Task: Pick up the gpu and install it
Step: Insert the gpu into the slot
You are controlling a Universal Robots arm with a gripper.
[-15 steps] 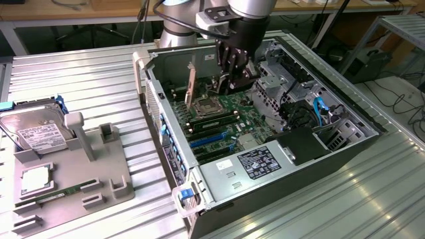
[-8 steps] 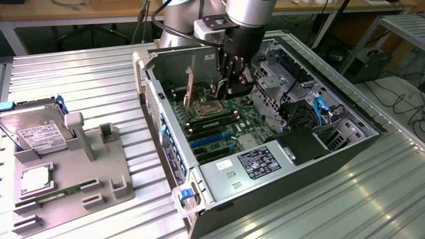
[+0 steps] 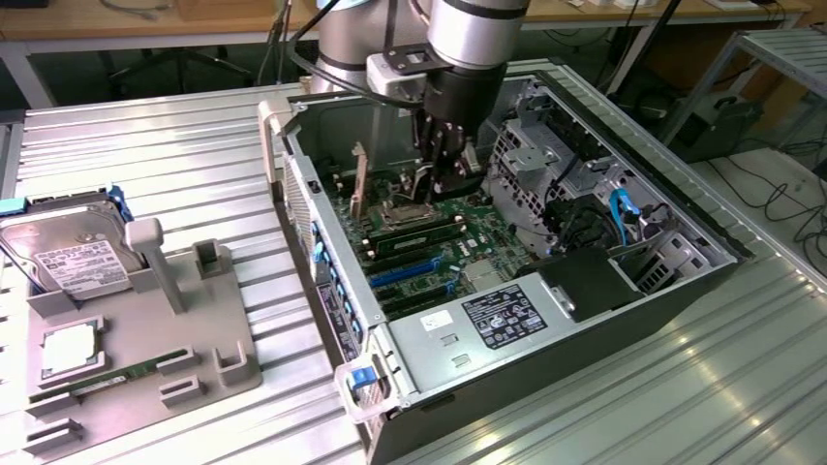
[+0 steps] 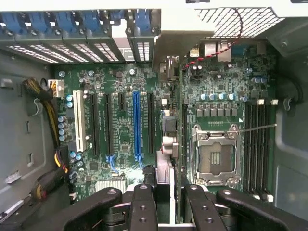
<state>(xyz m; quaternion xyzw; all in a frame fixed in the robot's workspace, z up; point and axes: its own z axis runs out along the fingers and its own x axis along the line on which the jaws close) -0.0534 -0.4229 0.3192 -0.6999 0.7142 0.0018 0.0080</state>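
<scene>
No wording legible anywhere. White label [image 3: 80, 268] on the silver hard drive [image 3: 58, 254], at about nine o'clock in the exterior view: dark printed lines and a barcode-like strip, too small to read. Black-and-white sticker [image 3: 505, 320] on the grey power supply box [image 3: 485, 334], at about six o'clock inside the computer case [image 3: 672, 281]: rows of fine print and small marks, unreadable. Motherboard [image 4: 120, 125] in the wrist view: tiny white markings, not decipherable.
</scene>
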